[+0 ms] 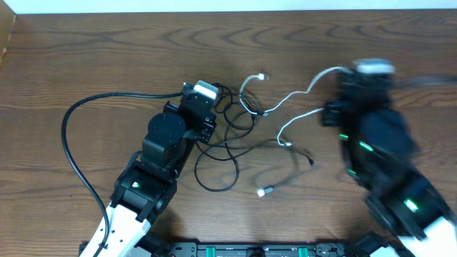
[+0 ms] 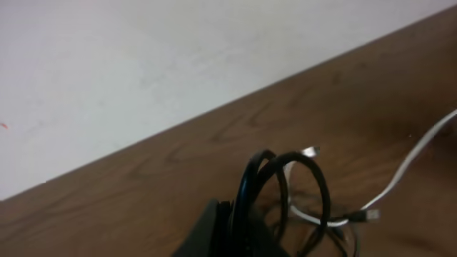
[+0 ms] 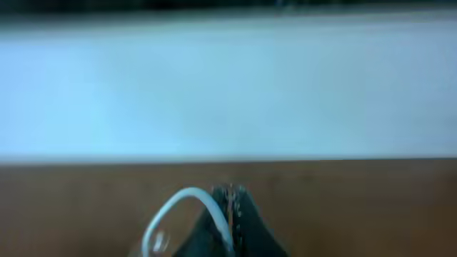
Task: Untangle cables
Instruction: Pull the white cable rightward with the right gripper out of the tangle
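A thin black cable [image 1: 227, 146] lies in loose loops at the table's middle, with a small plug end [image 1: 265, 190] near the front. A white cable [image 1: 296, 93] runs from a plug [image 1: 261, 77] across the loops to the right. My left gripper [image 1: 208, 107] is shut on black cable loops, which rise from its fingers in the left wrist view [image 2: 285, 185]. My right gripper [image 1: 343, 82] is shut on the white cable, which arcs out of its closed fingertips in the right wrist view [image 3: 189, 207]. The right arm is blurred.
A thick black robot cable [image 1: 71, 143] curves over the table's left side. The wooden table [image 1: 107, 50] meets a white wall at the back.
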